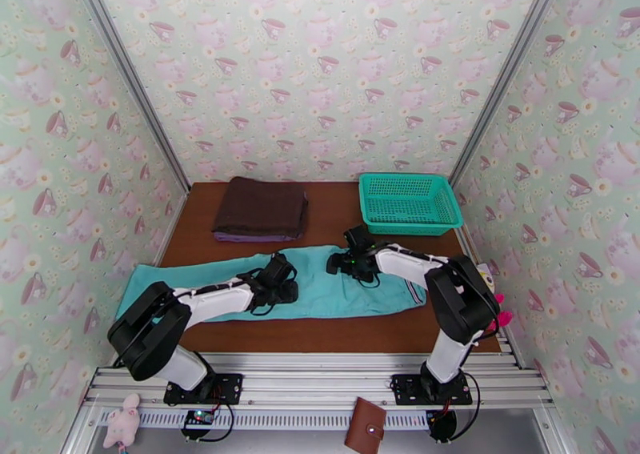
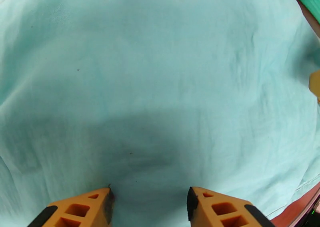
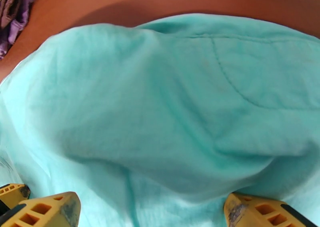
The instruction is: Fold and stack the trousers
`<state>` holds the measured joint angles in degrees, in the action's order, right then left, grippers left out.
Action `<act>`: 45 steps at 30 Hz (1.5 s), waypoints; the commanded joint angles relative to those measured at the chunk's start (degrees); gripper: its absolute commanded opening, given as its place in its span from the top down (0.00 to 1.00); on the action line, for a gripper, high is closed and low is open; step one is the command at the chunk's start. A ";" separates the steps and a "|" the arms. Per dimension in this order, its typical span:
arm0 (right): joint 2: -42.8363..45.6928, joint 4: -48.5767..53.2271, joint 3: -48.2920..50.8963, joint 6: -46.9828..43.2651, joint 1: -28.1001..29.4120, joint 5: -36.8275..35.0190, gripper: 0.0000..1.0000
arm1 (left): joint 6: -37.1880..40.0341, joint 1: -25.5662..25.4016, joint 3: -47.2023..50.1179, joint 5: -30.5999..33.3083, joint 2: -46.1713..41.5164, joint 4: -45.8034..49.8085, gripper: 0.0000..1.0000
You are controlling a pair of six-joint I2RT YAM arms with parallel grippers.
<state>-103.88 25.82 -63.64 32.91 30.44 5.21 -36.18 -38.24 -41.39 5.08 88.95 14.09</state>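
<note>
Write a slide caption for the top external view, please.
Left gripper and right gripper, open, above long turquoise cloth trousers on brown table.

Trousers (image 1: 352,291) — part of the cloth hidden under the left pincer (image 1: 282,283).

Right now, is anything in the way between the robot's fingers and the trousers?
Nothing visible. The left fingers and right fingers stand open right over the trousers, with nothing between. The brown cloth and basket lie farther back.
</note>
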 commanded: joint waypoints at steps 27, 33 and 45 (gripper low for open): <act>-4.94 -13.06 3.61 -3.18 8.65 -0.77 0.25 | -5.08 8.77 5.71 12.91 -22.06 17.82 0.41; -2.28 -10.15 5.94 -3.91 4.69 -2.82 0.34 | 0.31 8.79 7.37 0.30 -14.59 3.83 0.40; 3.94 -11.71 7.18 -5.11 4.72 -1.14 0.31 | -3.07 -5.27 -7.80 -7.76 9.01 9.90 0.41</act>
<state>-102.39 11.77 -57.23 28.25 35.20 4.95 -37.56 -39.13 -48.84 9.15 94.37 22.87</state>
